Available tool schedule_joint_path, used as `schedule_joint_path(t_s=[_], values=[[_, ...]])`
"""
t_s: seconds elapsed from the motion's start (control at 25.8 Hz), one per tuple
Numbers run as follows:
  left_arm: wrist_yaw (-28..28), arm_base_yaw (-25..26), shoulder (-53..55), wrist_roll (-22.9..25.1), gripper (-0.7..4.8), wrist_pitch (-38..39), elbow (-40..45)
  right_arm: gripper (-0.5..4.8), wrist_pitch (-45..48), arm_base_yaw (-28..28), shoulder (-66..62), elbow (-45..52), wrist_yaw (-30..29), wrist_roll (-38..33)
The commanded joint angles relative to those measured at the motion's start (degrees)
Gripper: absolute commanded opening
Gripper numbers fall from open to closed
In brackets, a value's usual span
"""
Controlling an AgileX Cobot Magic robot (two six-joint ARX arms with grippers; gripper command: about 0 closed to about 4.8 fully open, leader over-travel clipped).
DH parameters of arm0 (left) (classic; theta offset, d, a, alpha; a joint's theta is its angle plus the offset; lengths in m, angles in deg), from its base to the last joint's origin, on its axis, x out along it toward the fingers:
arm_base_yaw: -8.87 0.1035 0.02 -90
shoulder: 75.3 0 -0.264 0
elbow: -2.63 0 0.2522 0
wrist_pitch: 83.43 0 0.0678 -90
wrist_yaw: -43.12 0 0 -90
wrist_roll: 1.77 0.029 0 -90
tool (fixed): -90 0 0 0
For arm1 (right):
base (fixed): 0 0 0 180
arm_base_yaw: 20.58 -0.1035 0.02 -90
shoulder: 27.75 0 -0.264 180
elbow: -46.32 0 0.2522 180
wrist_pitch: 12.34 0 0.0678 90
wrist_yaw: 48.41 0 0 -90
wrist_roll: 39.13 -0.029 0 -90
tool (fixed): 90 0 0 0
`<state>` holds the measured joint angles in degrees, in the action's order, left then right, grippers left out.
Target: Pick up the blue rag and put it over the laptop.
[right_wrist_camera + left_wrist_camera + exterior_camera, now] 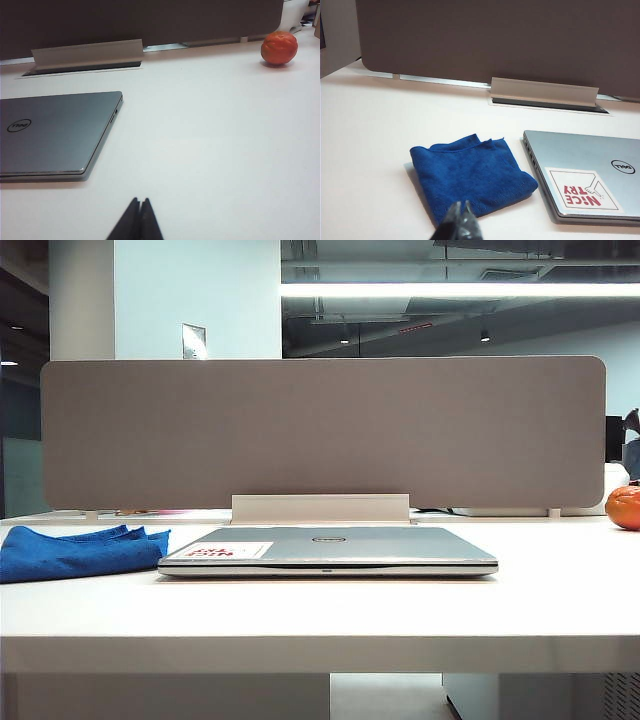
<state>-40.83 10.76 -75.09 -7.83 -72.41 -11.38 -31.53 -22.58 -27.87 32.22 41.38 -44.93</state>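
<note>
The blue rag (80, 551) (470, 177) lies folded on the white table, just left of the laptop. The closed silver laptop (330, 550) (585, 170) (55, 132) sits flat mid-table with a white-and-red sticker (582, 188) on its lid. My left gripper (461, 204) is shut and empty, its tips hovering short of the rag's near edge. In the right wrist view my right gripper (140, 200) is shut too, holding nothing, over bare table to the right of the laptop. Neither gripper shows in the exterior view.
A grey partition panel (320, 430) stands along the table's back edge, with a white cable flap (320, 508) behind the laptop. An orange fruit (624, 507) (279, 48) rests at the far right of the table.
</note>
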Motion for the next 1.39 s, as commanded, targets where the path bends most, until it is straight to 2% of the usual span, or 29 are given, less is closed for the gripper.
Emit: schedule_joint_path(t_s=[0.04,0.19,0.5,0.54,0.66,0.77,1.12,1.28,1.39], values=[[0.22,-0.09,0.02,0.02,-0.06,-0.15,-0.20,-0.05,0.96,-0.02,0.13,0.31,-1.51,-0.20],[0.20,-0.09,0.02,0.02,-0.06,2.10,-0.20,-0.05,0.96,-0.04,0.13,0.31,-5.51,-0.20],[0.20,-0.09,0.02,0.02,-0.06,3.96,-0.20,-0.05,1.01,-0.04,0.13,0.31,-25.46,-2.64],[0.22,-0.09,0.02,0.02,-0.06,3.96,-0.20,-0.05,1.01,-0.04,0.13,0.31,-30.08,-4.63],[0.20,-0.09,0.02,0.02,-0.06,3.96,-0.20,-0.05,1.03,-0.04,0.13,0.31,-34.84,-6.27],[0.20,-0.09,0.02,0.02,-0.06,3.98,-0.20,-0.05,1.09,-0.07,0.13,0.31,-36.44,-6.60],[-0.02,-0.09,0.02,-0.13,-0.06,4.00,-0.20,-0.05,1.40,-0.04,0.13,0.31,-36.41,-6.60],[-0.02,-0.09,0.02,-3.32,-0.06,5.90,-0.66,-0.05,1.40,-0.04,0.13,0.31,-36.39,-6.60],[-0.07,-0.09,0.04,-3.85,-0.06,8.61,-2.34,-0.05,1.38,-0.04,0.13,0.31,-36.39,-6.60]])
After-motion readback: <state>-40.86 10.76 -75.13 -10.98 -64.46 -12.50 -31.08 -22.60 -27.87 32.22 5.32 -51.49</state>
